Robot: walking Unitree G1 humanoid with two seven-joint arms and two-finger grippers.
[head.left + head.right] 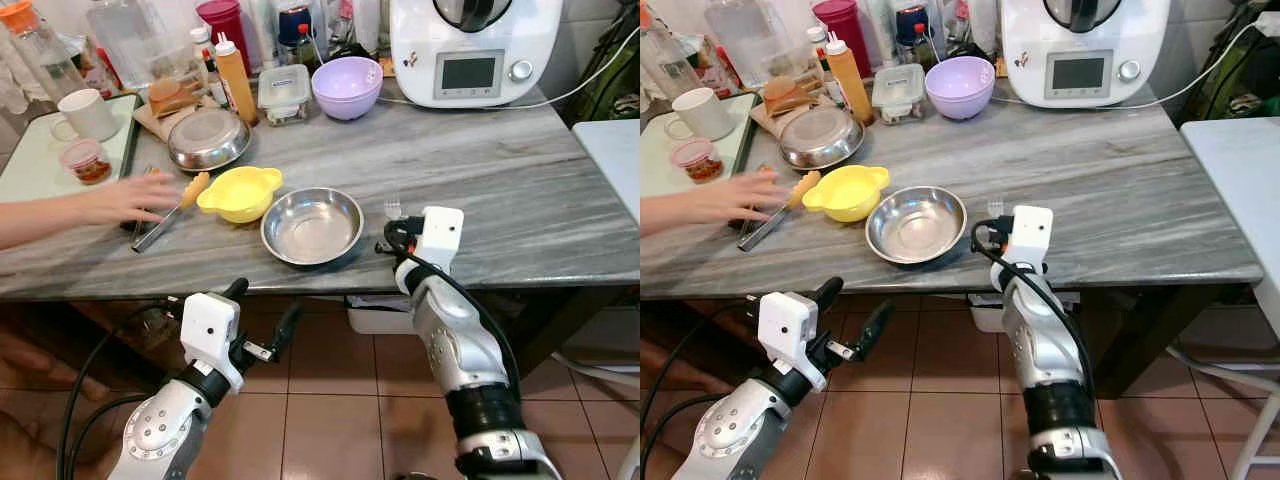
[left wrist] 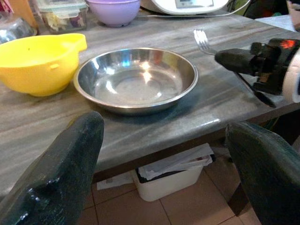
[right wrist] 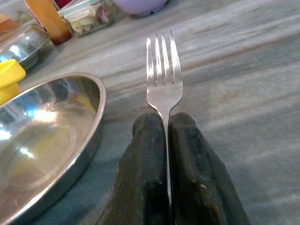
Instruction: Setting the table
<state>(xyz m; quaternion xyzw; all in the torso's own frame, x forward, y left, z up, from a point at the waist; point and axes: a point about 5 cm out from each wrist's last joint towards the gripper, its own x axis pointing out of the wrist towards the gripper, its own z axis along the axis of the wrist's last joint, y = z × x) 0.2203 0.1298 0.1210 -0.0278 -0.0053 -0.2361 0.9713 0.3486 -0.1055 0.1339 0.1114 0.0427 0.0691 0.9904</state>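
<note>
A grey marble-veined table [image 1: 520, 190] stood on a floor of reddish-brown tiles [image 1: 330, 420]. Under the table's near edge sat a white bin [image 2: 168, 180] stuffed with papers. A second, paler tabletop [image 1: 1240, 170] stood just to the right. At the far edge a white kitchen machine [image 1: 475, 50] was backed against the wall, its cable [image 1: 585, 85] trailing rightward.
</note>
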